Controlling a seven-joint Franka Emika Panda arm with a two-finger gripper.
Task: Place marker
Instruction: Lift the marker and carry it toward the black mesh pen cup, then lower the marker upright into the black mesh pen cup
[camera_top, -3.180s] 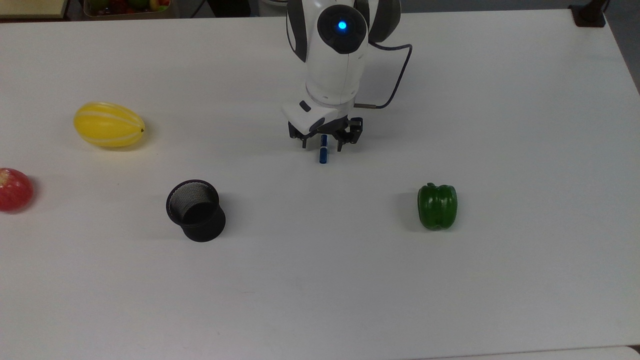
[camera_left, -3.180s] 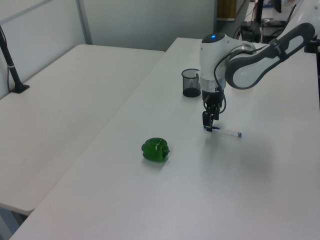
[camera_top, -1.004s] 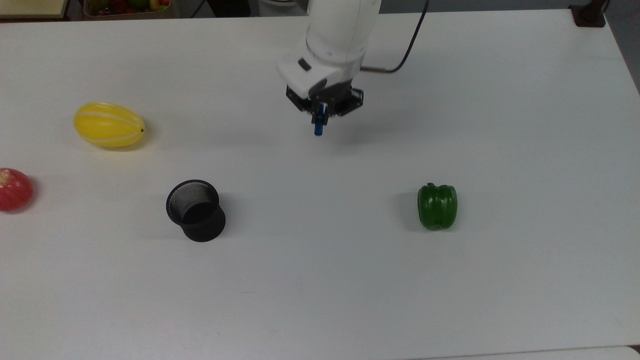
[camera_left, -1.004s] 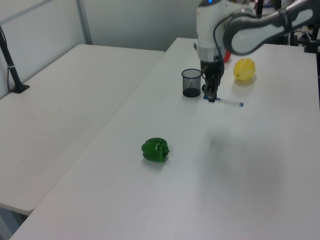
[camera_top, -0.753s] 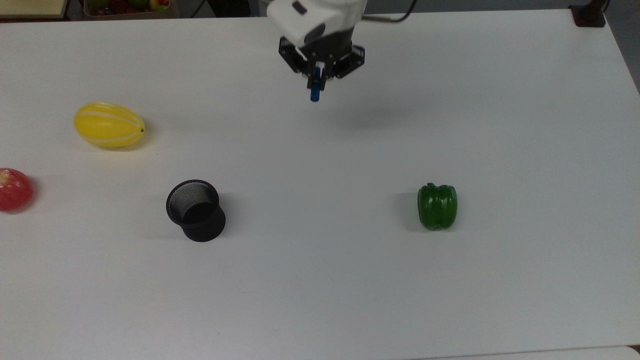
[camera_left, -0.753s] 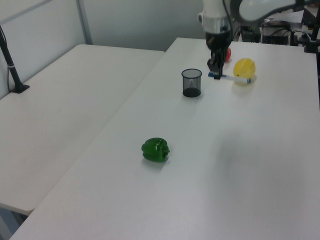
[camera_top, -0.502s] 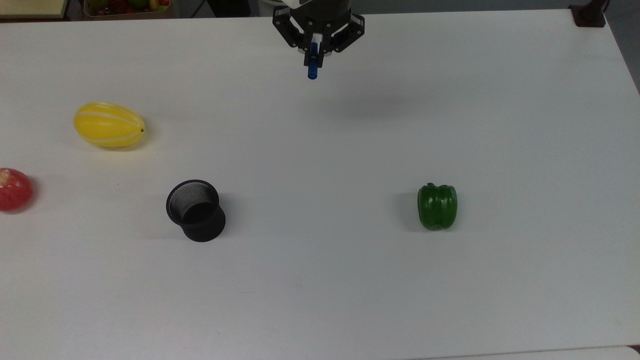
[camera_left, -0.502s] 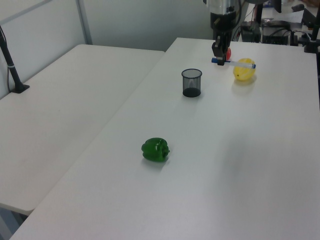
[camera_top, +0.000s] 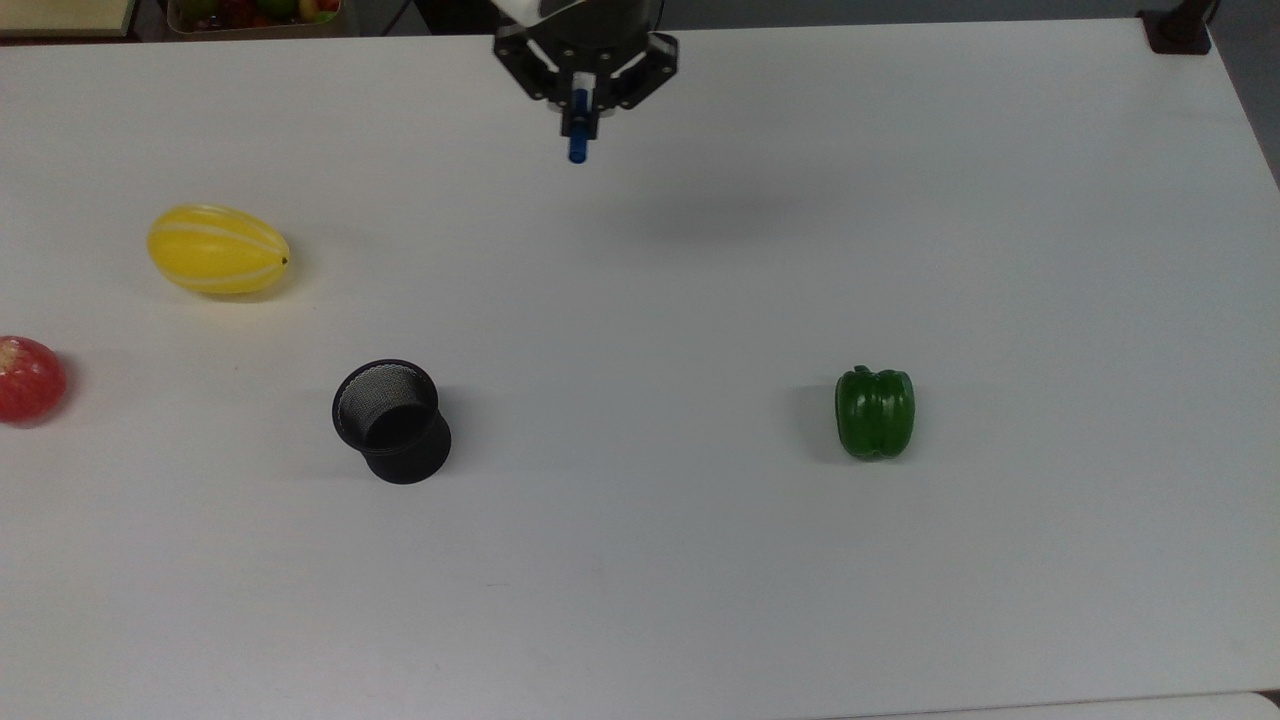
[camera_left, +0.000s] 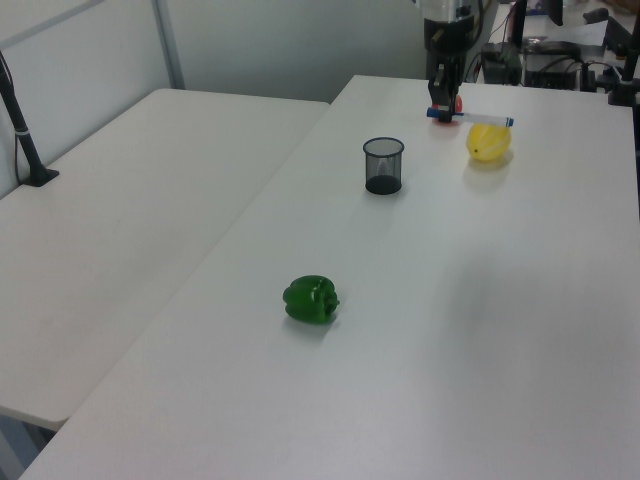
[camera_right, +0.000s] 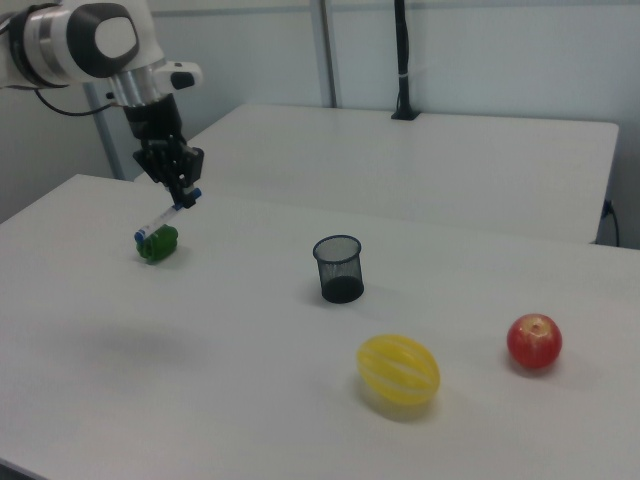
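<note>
End effector (camera_top: 582, 100): raised well above the counter (camera_top: 700, 560), near the counter's far edge in the top view, its black fingers clamped on the marker (camera_top: 578, 135). In the right view the end effector (camera_right: 180, 190) was seen hanging from the white arm (camera_right: 90, 45) high over the counter's left part in the right view.

Marker: held in the air, clear of the counter surface. In the left view the marker (camera_left: 475, 119) was seen lying roughly level, gripped near one blue end, the white barrel projecting toward the left view's right. In the right view the marker (camera_right: 163, 220) was seen tilted, one end at the fingers, the other lower.

Black mesh cup (camera_top: 391, 420): upright on the counter, toward the top view's left of centre, well apart from the end effector.

Green pepper (camera_top: 875, 412): on the counter toward the top view's right, well apart from the cup.

Yellow striped melon (camera_top: 217, 249): lying on its side near the counter's left edge in the top view.

Red apple (camera_top: 28, 378): at the counter's left edge in the top view, partly cut off by the frame, near the melon
</note>
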